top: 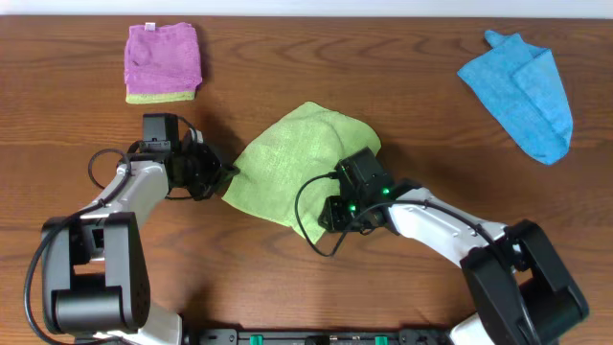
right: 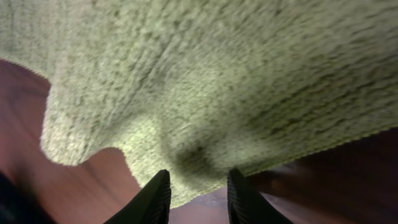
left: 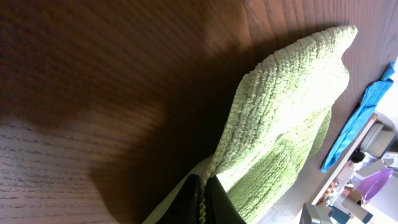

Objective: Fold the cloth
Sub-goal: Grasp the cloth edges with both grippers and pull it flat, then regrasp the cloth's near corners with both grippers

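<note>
Centrally on the table (top: 383,57), the cloth (top: 297,158), rumpled. Pinched tight on its left corner: left gripper (left: 202,200). Part-way apart astride its near edge: right gripper (right: 198,193); hold impossible to tell.

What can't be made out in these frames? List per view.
Right wrist: blurred; the jaws of the right gripper stand apart at the edge of the cloth; any pinch is unclear.
Overhead: those jaws are hidden under the arm's own wrist body.
Left wrist: the left gripper is cut off by the bottom edge; only the closed tips show against the cloth.
Left wrist: clutter past the table is too small to identify.
</note>
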Available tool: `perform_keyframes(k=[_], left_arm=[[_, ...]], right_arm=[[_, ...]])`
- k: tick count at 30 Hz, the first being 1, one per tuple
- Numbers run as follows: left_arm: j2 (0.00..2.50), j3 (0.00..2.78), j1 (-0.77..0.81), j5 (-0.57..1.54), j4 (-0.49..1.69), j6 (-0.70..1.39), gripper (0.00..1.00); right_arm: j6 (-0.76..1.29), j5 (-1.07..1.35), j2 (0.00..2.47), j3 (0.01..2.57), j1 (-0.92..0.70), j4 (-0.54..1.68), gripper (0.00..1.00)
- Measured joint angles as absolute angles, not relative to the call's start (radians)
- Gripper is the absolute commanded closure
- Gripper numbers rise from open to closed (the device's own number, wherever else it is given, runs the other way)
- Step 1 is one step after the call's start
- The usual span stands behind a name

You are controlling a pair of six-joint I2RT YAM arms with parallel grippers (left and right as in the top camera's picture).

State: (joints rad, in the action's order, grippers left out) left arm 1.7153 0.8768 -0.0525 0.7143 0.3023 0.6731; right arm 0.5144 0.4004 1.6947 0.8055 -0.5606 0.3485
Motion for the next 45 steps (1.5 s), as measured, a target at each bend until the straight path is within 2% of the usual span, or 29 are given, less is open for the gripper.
perform_keyframes(k=[3, 8, 10, 12, 14, 15, 16, 17, 21, 30, 43, 45], left_arm=[[1.715, 0.877, -0.052, 0.716, 0.302, 0.673, 0.94], [1.715, 0.877, -0.052, 0.725, 0.302, 0.673, 0.94], [1.715, 0.877, -0.052, 0.727, 0.302, 0.673, 0.94], [1.715, 0.877, -0.052, 0.727, 0.302, 0.673, 0.94], [1.715, 0.877, -0.052, 0.728, 0.302, 0.673, 0.94], [1.715, 0.877, -0.052, 0.73, 0.302, 0.673, 0.94], [1.715, 0.877, -0.052, 0.731, 0.302, 0.673, 0.94], [1.715, 0.877, -0.053, 0.734, 0.302, 0.673, 0.94], [1.715, 0.877, -0.067, 0.739, 0.302, 0.673, 0.94], [1.715, 0.877, -0.143, 0.772, 0.326, 0.645, 0.94], [1.715, 0.878, -0.149, 0.809, 0.668, 0.447, 0.94], [1.715, 0.878, -0.149, 0.809, 0.694, 0.415, 0.94]], right_arm=[[0.518, 0.385, 1.695, 0.805, -0.561, 0.347, 0.54], [0.517, 0.397, 1.694, 0.809, -0.562, 0.339, 0.5], [0.516, 0.401, 1.699, 0.811, -0.562, 0.337, 0.55], [0.517, 0.406, 1.716, 0.82, -0.562, 0.326, 0.65], [0.521, 0.411, 1.736, 0.829, -0.562, 0.318, 0.79], [0.521, 0.411, 1.745, 0.833, -0.562, 0.317, 0.9], [0.516, 0.416, 1.751, 0.834, -0.562, 0.315, 0.97], [0.514, 0.414, 1.757, 0.834, -0.562, 0.316, 0.98], [0.514, 0.419, 1.76, 0.834, -0.559, 0.331, 0.99], [0.467, 0.336, 1.681, 0.812, -0.483, 0.511, 0.99], [0.435, 0.197, 1.473, 0.802, -0.422, 0.705, 0.99], [0.432, 0.186, 1.457, 0.802, -0.418, 0.718, 0.9]])
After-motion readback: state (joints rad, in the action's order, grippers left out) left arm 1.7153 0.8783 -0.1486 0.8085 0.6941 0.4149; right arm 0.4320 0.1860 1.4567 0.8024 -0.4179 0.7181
